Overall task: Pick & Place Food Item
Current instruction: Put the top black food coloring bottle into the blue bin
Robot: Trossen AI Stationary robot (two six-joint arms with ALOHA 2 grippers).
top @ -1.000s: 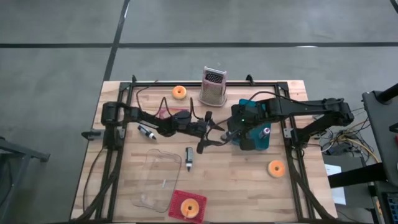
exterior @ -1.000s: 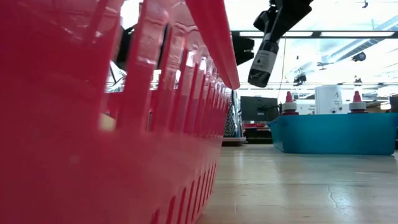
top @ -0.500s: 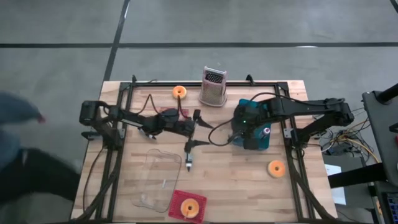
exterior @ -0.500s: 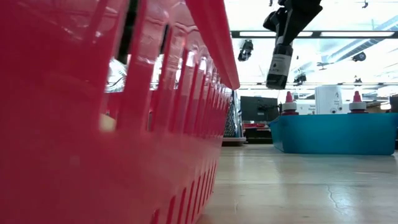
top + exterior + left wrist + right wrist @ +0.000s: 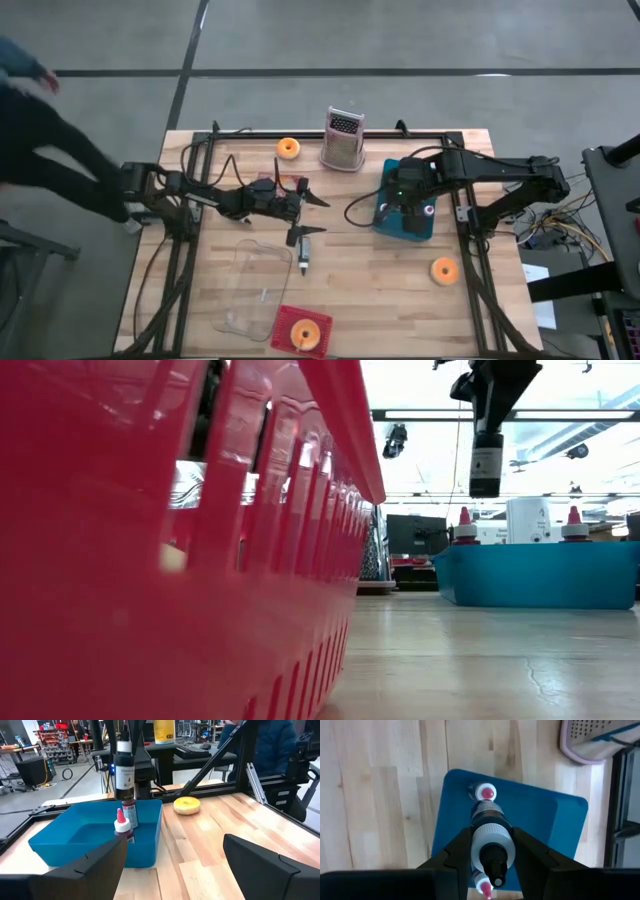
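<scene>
Here the right tool (image 5: 492, 852) pinches a dark bottle (image 5: 491, 827) nozzle-up, directly above the blue bin (image 5: 545, 825).

Red basket (image 5: 180, 560) blurred, hiding the table's left half.

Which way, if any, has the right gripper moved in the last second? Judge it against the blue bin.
Yes. In the low view the right gripper, shut on the bottle, has gone from outside the blue bin's edge to above the bin.
</scene>
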